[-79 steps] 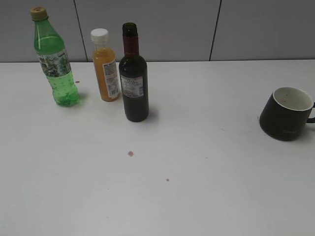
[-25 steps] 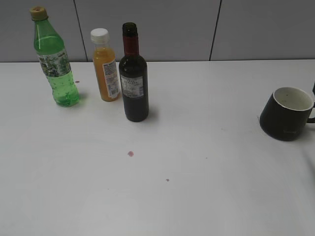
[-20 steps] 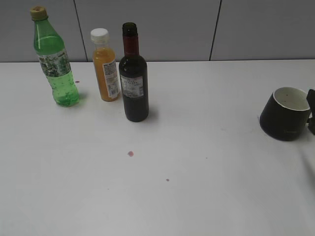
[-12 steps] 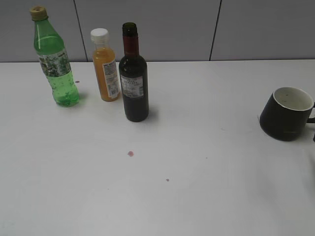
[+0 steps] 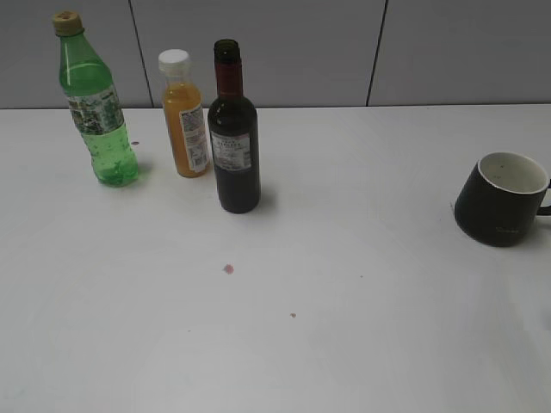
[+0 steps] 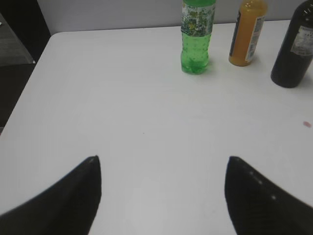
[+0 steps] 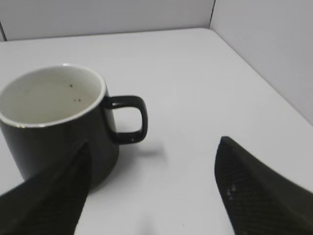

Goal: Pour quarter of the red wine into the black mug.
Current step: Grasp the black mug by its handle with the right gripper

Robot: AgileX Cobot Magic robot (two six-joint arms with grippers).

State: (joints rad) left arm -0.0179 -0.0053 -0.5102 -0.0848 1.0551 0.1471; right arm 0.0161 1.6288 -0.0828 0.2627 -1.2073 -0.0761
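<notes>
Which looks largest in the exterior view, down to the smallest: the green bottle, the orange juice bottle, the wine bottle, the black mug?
1. Wine bottle, though it stands nearer the camera.
2. Green bottle, about as tall and as wide, so this order is unsure.
3. Black mug, shortest, partly cut off at the edge.
4. Orange juice bottle.

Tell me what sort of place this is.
Probably a lab or office test bench: a plain white table, grey panelled wall, and a staged dark glass wine bottle and squat black mug.
</notes>
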